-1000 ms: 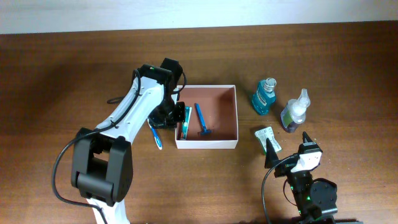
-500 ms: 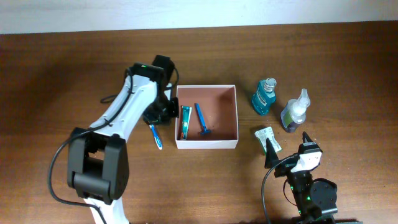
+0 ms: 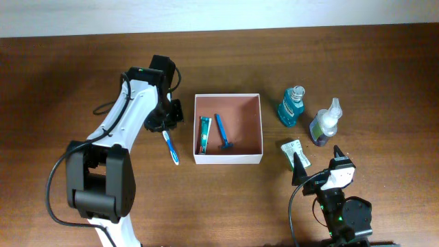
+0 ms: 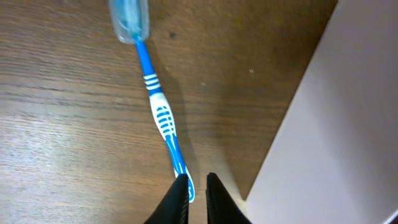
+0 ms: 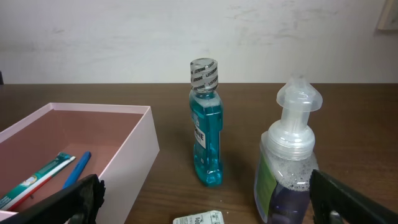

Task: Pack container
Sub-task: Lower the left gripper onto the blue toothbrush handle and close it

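Probably light, thin-walled and easily dented, the container (image 3: 228,129) sits centre frame overhead, best steadied by its rim; left gripper (image 4: 196,194) has jaws nearly together, empty, at the toothbrush (image 4: 157,109) handle end, right gripper (image 5: 205,199) jaws apart, empty.

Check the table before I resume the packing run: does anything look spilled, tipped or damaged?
Nothing stands out. The mouthwash bottle and pump bottle stand upright, the container sits square holding a razor and tube, and the toothbrush and sachet lie flat on the table.
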